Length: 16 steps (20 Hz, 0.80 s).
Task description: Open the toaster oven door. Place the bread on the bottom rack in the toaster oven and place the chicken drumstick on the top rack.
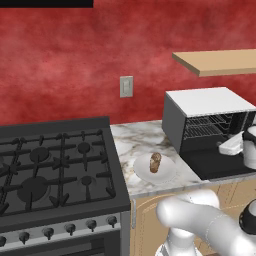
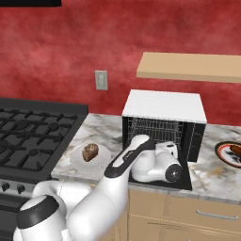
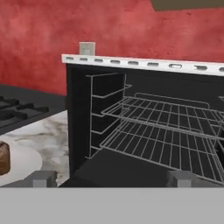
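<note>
Your claw [image 3: 109, 178] stands wide with nothing between its tips, poised just in front of the toaster oven's [image 2: 164, 106] mouth and looking straight in at the racks. You can count the first step as done: the toaster oven door [image 1: 220, 164] lies folded down flat on the desk [image 2: 101, 129], and both wire racks [image 3: 162, 127] show bare, one above the other. Neither food item has gone in yet. The bread [image 2: 90, 152], a brown chunk, sits on the white plate [image 2: 77, 160] to the left of the oven, between it and the gas stove [image 1: 50, 165]; the hand view catches its edge at the lower left. Away to the right of the oven, the right base view shows a dark-rimmed plate [image 2: 221, 151] at the picture's edge with something reddish-brown on it; that is likely the chicken drumstick [image 2: 235, 150], though it is cut off too much to be sure. So, as I judge it, you have two pick-and-place runs left: bread to the lower rack, drumstick to the upper one. The arm will need to pull back from the oven and swing left to the plate first.
</note>
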Tool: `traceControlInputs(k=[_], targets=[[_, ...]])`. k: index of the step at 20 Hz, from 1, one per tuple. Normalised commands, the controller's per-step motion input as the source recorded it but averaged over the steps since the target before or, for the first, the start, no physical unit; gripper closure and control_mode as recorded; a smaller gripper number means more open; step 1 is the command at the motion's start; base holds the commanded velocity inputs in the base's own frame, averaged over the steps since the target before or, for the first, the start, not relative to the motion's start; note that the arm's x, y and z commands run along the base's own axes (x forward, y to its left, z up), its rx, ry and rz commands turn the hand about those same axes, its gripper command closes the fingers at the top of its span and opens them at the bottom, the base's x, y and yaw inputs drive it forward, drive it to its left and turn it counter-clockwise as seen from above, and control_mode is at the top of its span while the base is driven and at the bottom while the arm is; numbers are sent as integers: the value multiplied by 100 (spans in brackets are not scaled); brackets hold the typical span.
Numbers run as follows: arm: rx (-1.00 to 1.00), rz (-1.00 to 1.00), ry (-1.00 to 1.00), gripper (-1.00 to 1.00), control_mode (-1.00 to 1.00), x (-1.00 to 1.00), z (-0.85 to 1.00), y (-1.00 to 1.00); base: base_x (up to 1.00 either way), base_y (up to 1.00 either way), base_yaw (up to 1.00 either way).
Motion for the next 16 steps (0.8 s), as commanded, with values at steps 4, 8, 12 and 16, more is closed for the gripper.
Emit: traceControlInputs(k=[4,8,12,16], targets=[[0,4,-7,-100,-100,26,0,-16,0,0,0],[0,2,3,-100,-100,18,0,-8,0,0,0],[0,0,11,-100,-100,21,-5,0,0,0,0],[0,0,13,-100,-100,32,-2,0,0,0,0]])
